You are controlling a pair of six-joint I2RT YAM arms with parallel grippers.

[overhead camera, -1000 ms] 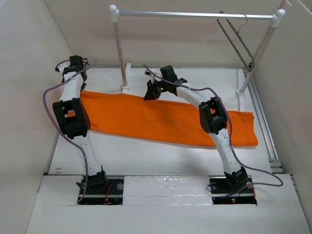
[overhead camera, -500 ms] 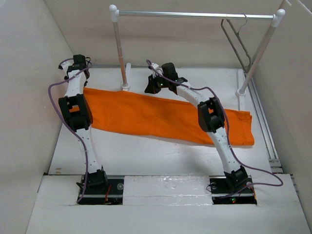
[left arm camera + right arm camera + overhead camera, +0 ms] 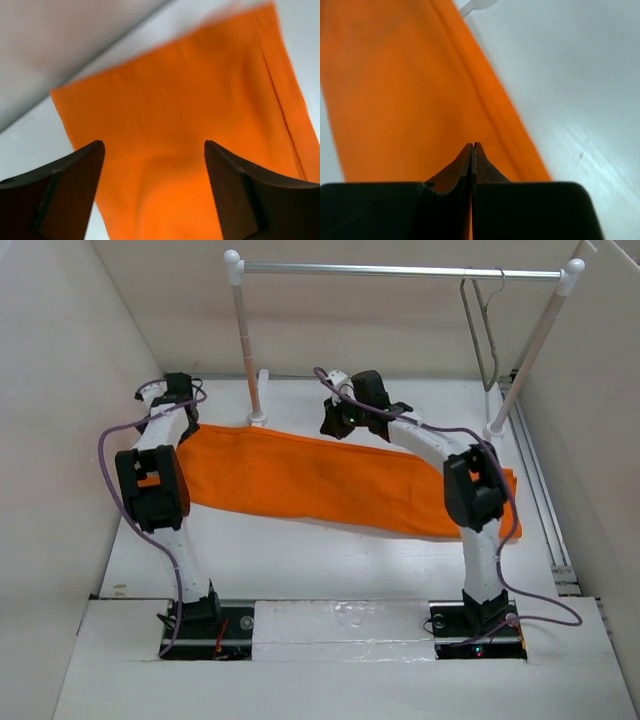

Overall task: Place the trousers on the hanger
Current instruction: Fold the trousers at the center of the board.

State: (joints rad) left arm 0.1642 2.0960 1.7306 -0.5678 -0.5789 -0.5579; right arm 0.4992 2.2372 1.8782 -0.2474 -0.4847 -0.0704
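Top external: hanger (image 3: 479, 340) hangs on rail (image 3: 400, 271) — left tool (image 3: 152, 146) spread, right tool (image 3: 472, 145) pressed together over trousers (image 3: 300, 475).

Left arm (image 3: 150, 485): elbow raised, wrist at upper left.
Left gripper (image 3: 152, 150): fingers spread wide.
Right arm (image 3: 473, 490): arched toward upper centre.
Right gripper (image 3: 472, 146): fingertips pressed together.

You have one pair of trousers (image 3: 320, 480), one hanger (image 3: 470, 330), one rail (image 3: 400, 271) on two white posts (image 3: 243, 340), one table (image 3: 330, 560) and two robot arms (image 3: 152, 490) in front of you.
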